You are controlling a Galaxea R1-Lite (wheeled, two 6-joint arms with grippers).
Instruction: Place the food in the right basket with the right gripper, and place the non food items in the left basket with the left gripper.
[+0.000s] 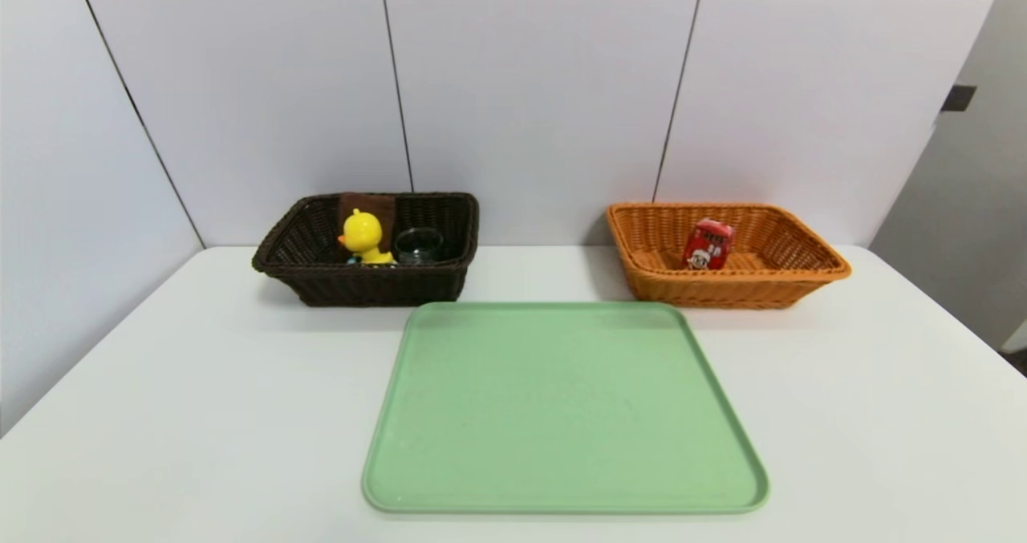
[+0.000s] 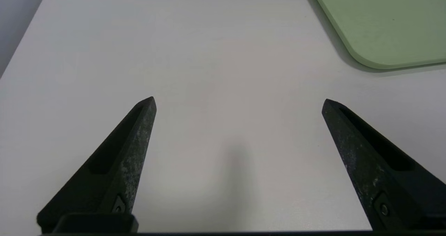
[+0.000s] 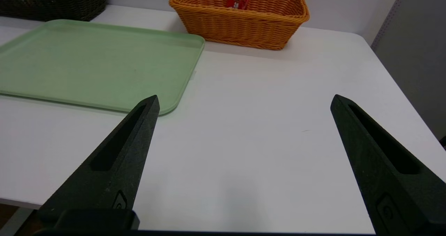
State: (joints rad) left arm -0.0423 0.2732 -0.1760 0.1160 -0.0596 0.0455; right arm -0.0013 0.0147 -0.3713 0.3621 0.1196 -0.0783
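Fingers [image 2: 136,152] of both grippers stood wide apart, holding nothing, above the counter [image 1: 200,415]; the red carton [image 1: 708,245], its lettering illegible, leaned in the orange basket [image 1: 722,290].

I'm seeing the white desk [image 1: 200,415] bearing a green tray [image 1: 562,407], with a dark brown basket [image 1: 381,286] and an orange basket [image 1: 730,293] sitting behind it

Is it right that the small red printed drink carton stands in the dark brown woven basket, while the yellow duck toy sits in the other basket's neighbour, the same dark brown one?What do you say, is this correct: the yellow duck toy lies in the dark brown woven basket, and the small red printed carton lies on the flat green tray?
Not quite: the small red printed carton is in the orange woven basket, not on the flat green tray, as the head view shows. The rest is right.
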